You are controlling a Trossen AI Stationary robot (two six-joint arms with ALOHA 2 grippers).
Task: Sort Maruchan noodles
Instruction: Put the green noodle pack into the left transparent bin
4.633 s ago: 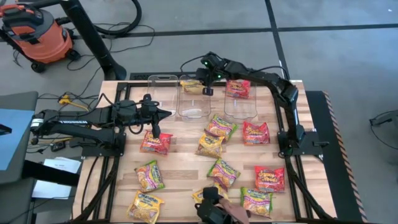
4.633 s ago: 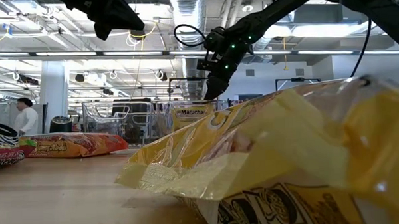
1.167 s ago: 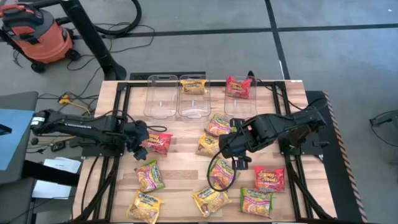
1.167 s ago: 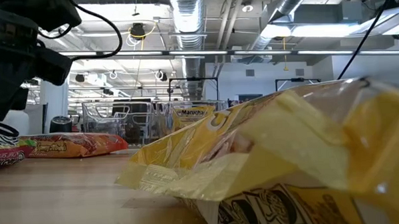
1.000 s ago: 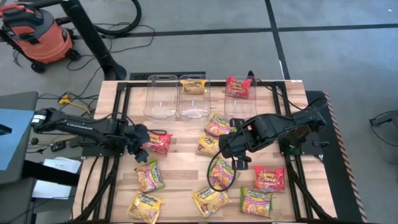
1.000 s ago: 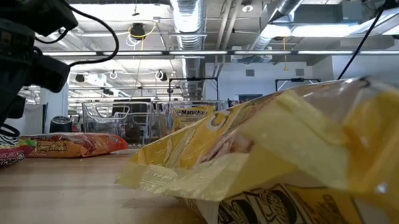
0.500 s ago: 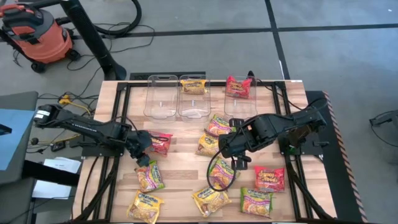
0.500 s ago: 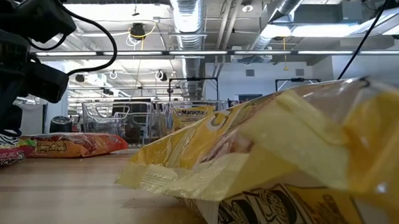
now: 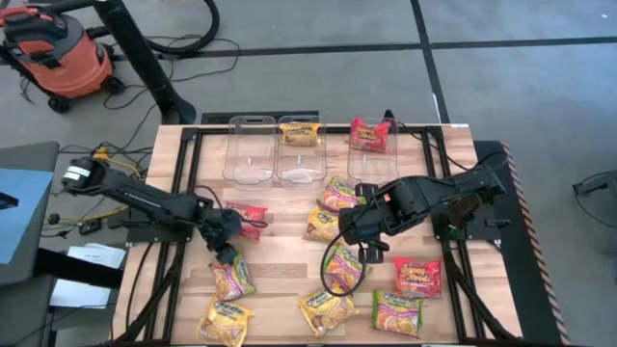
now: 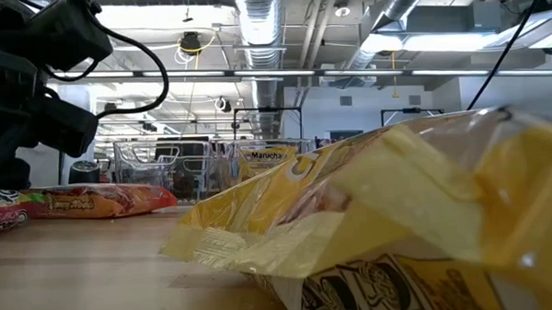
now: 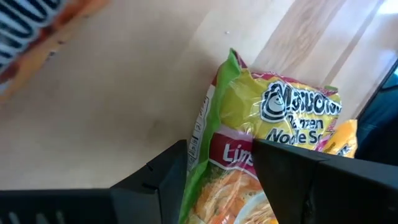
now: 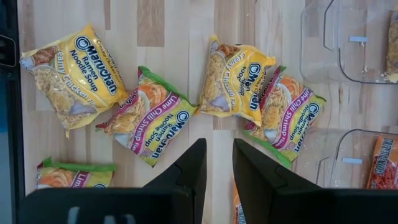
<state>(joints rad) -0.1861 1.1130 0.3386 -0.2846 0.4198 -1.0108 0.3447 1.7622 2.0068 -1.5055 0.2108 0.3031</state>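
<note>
Barely started: only two packets are binned, one yellow [image 9: 300,134], one red [image 9: 368,135]. The left gripper [image 9: 227,255] is spread over a green packet [image 11: 273,143] on the desk [image 9: 280,260]; the right gripper [image 9: 359,237] is held narrow, empty.

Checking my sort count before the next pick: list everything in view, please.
Clear bins: three, table's far edge; left one shows no packet.
Yellow Maruchan packets: four; three on table, one in middle bin.
Red packets: four visible; three on table, one in right bin.
Green-and-pink packets: four, on table.
Wooden table: one.
Shop vacuum: one, orange, on floor.
Left gripper: jaws open over a green packet.
Right gripper: mid-table, jaws slightly apart, empty.
</note>
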